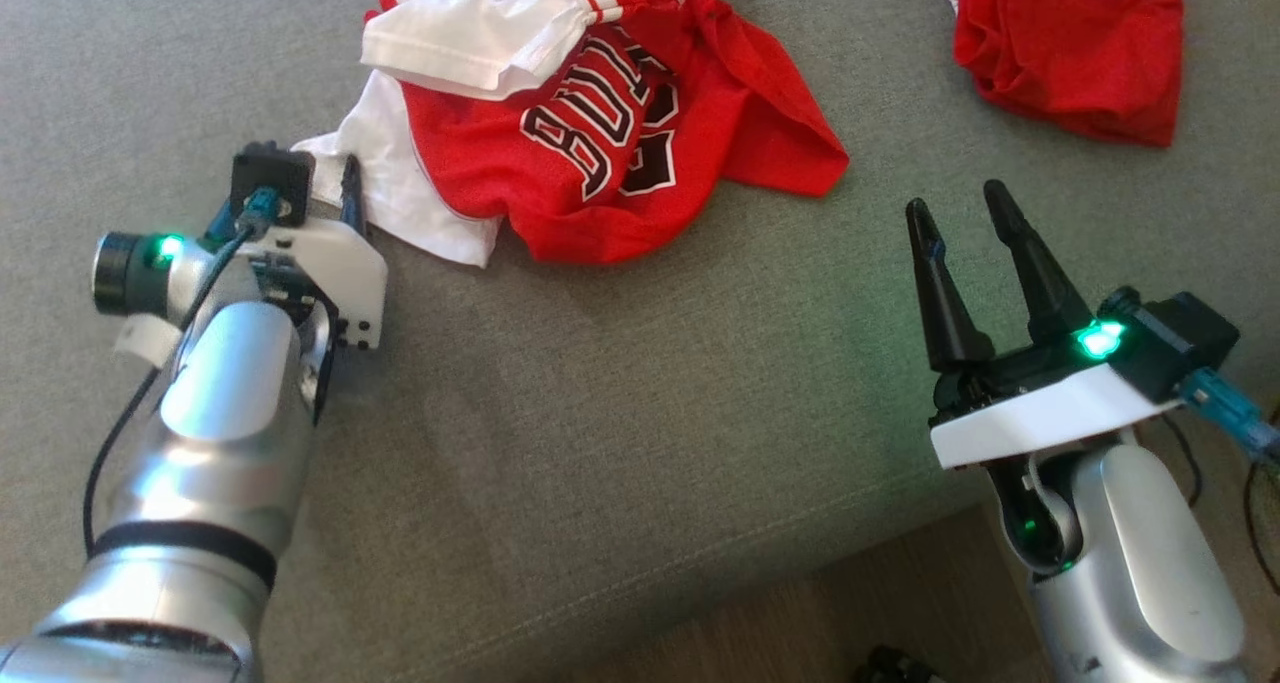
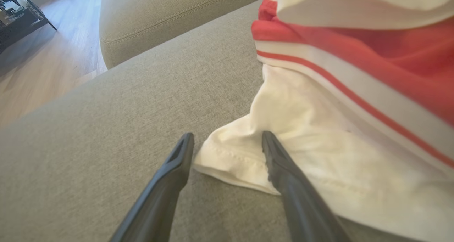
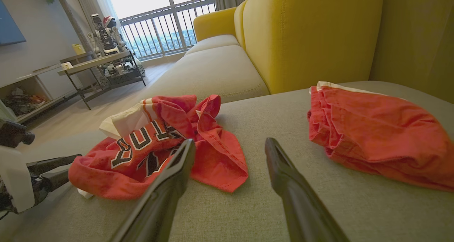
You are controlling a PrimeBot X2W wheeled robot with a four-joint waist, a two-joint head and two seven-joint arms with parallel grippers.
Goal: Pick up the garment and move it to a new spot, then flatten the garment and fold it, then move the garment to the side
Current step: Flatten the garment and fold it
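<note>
Crumpled red-and-white garment (image 1: 590, 133) at the far left of the grey-green sofa seat (image 1: 600, 413); left pincer (image 2: 227, 135), wide, brackets its white hem corner — best to press down and close on one layer only. Right pincer (image 1: 955, 198) wide, empty, well apart at near right (second red garment (image 1: 1080, 43) far right); yellow backrest (image 3: 312, 33) beyond, wood floor (image 2: 42, 68) alongside.

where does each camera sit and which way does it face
Head view: on the head, facing down at the grey fabric sofa seat and crumpled red jersey; both forearms and jaws show.
Left wrist view: left wrist, along its open jaws at the jersey's white edge.
Right wrist view: right wrist, along its open jaws across the seat to a yellow sofa back.
Head and right wrist share the second red garment.
</note>
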